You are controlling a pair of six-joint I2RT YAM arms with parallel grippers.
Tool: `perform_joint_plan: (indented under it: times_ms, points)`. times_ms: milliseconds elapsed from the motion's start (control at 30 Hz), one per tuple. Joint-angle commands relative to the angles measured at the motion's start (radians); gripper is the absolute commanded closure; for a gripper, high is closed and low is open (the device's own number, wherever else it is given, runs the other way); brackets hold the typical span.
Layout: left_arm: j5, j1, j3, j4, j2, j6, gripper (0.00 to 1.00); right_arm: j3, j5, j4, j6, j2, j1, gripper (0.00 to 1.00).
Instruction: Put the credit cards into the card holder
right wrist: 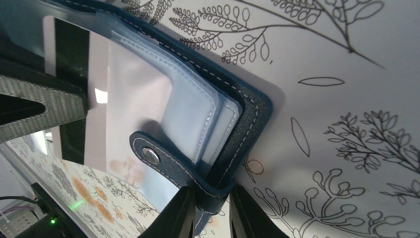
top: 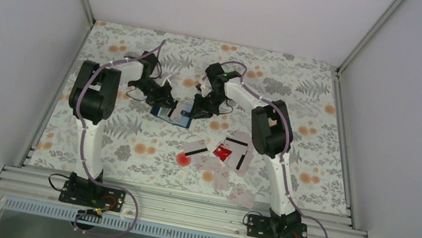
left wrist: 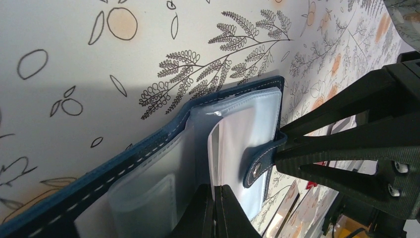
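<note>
Top view: your card holder [top: 171, 113] lies open on the floral bench [top: 302, 109], with the left tool [top: 164, 99] and right tool [top: 196, 112] both at it. One credit card is partly in it; the others lie scattered nearer the arm bases, apart from it.
Left wrist: your left tool is pressed together, pinching a credit card partly in a clear pocket of the holder.
Right wrist: your right tool pinches the navy cover edge where the snap tab [right wrist: 148, 154] joins.

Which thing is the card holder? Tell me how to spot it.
On the floral table, look to the middle, where both arms reach. The card holder lies open there, the left gripper pinching a card partly in a clear pocket, the right gripper its cover edge. It is the only dark blue thing; the cards nearer the arm bases are pale or red.
</note>
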Motion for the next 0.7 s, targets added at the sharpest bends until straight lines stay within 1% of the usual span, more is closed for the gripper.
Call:
perform_joint_plan:
  times_ms: [0,167,267,500,667]
  points:
    - [-0.039,-0.022,-0.024,0.003,0.06,0.01,0.98,-0.005,0.02,0.088,-0.009,0.061,0.017,0.81]
    - [-0.035,-0.023,-0.091,0.105,0.021,-0.092,0.98,-0.006,0.019,0.091,-0.004,0.058,0.017,0.81]
    - [-0.022,-0.038,-0.104,0.147,0.009,-0.133,0.98,-0.01,0.013,0.097,0.0,0.059,0.017,0.81]
    - [-0.023,-0.055,-0.103,0.186,0.006,-0.189,0.98,-0.009,0.003,0.102,0.003,0.057,0.017,0.81]
    - [-0.032,-0.068,-0.105,0.187,0.005,-0.198,0.96,-0.01,-0.001,0.106,0.004,0.058,0.018,0.81]
